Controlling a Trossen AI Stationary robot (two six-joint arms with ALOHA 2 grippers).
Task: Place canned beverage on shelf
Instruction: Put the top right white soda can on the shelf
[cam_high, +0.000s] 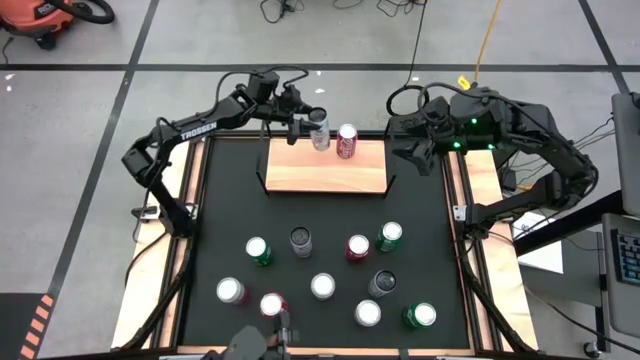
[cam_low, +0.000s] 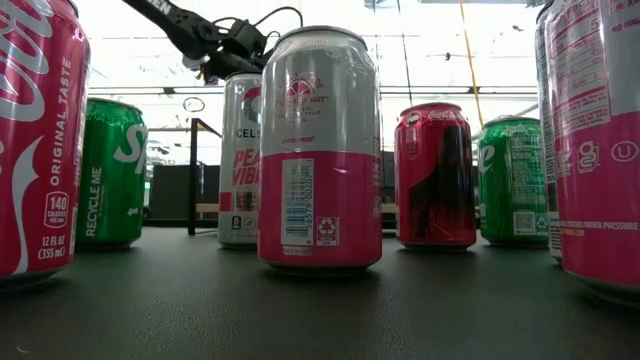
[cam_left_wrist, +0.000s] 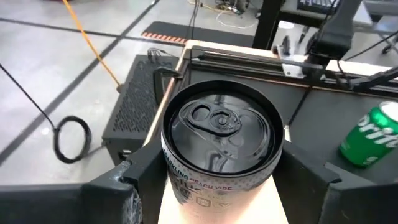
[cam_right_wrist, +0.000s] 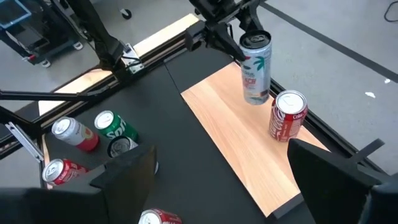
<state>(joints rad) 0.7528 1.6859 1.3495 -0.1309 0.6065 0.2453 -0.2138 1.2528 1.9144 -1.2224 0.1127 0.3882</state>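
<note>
**Left jaws grip a silver can on the wooden shelf**

In the high view, the left arm, marked "TROSSEN" in white, reaches in from the upper left. Its left gripper (cam_high: 312, 117) sits at the top centre of the frame, its jaws pinching a silver can (cam_high: 319, 130) that stands upright on the far edge of the shelf (cam_high: 325, 168). In the left wrist view this can's dark, shiny lid with its pull tab fills the middle, the dark fingers (cam_left_wrist: 134, 180) pressing on either side of its body; the right wrist view shows a palm-tree print on its pale label. Just to its right on the shelf stands a red Coca-Cola can (cam_high: 347, 141), not touching it. The shelf is a flat, smooth, light-brown wooden board on the black mat (cam_high: 420, 230) of the surface.

Lower in the frame, ten more cans stand scattered on the mat. The low view reads "ORIGINAL TASTE", "RECYCLE ME" and "12 FL OZ (355 mL)" on its leftmost ones.

At the upper right, the right gripper (cam_high: 425, 152) hovers beside the shelf, jaws spread and empty.
</note>
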